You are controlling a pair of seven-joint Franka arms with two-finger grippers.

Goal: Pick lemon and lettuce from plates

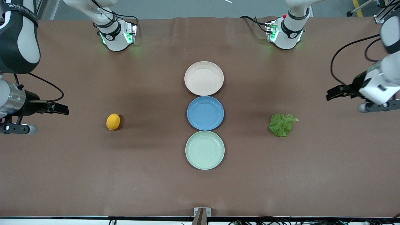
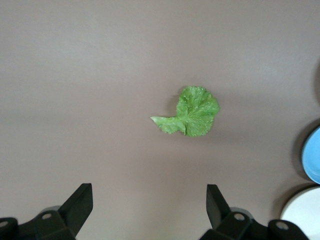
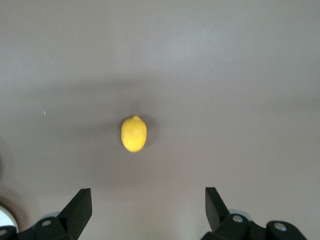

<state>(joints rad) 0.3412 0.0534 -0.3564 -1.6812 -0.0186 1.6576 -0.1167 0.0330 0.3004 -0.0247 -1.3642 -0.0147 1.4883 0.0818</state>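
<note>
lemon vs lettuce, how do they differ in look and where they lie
The lemon is a smooth, rounded yellow-orange fruit; the lettuce is a flat, crinkled green leaf, and wider. The lemon lies toward the right arm's end of the table, the lettuce toward the left arm's end. Both rest on the bare table, on no plate.

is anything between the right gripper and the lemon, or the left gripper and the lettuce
Nothing visible. The lemon lies alone on bare table with the open right gripper above it. The lettuce also lies on bare table, below the open left gripper. Neither is on a plate.
</note>
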